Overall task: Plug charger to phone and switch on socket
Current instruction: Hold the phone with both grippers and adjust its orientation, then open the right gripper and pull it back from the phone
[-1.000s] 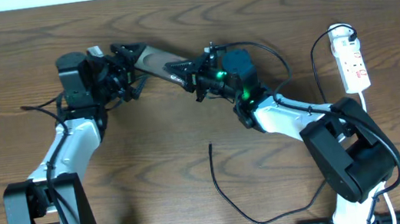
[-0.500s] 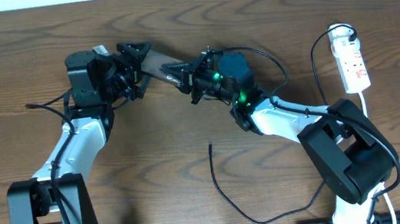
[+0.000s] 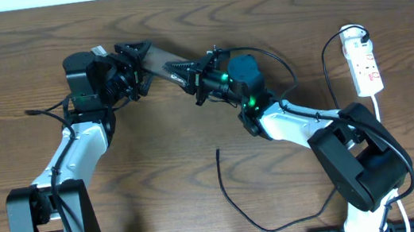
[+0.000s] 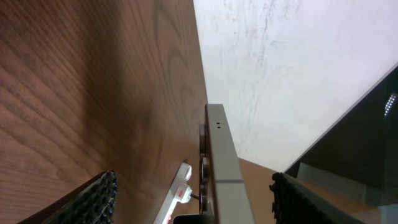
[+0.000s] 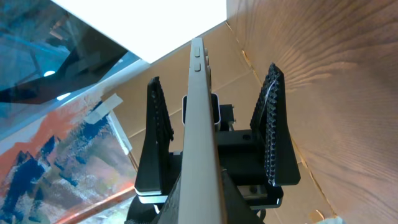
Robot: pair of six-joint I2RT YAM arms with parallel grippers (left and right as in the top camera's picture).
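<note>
My right gripper (image 3: 193,80) is clamped on one end of the phone (image 3: 158,61). In its wrist view the slab runs edge-on straight up the middle from between the fingers. My left gripper (image 3: 136,61) stands at the other end with its jaws apart. Its ribbed pads (image 5: 270,124) sit on either side of the phone, with a gap showing on both sides. The left wrist view agrees: the phone's thin edge stands between two spread fingers, touching neither. From overhead, the phone bridges the two grippers near the far side of the table (image 3: 13,45), tilted and pointing toward the right arm.

The charger (image 3: 230,197) lies loose on the wood, well apart from the phone and nearer to me. Its tip (image 3: 218,151) points toward the grippers, and the cable curls back under the right arm. The socket (image 3: 365,63) lies at the far right, well away from both grippers.
</note>
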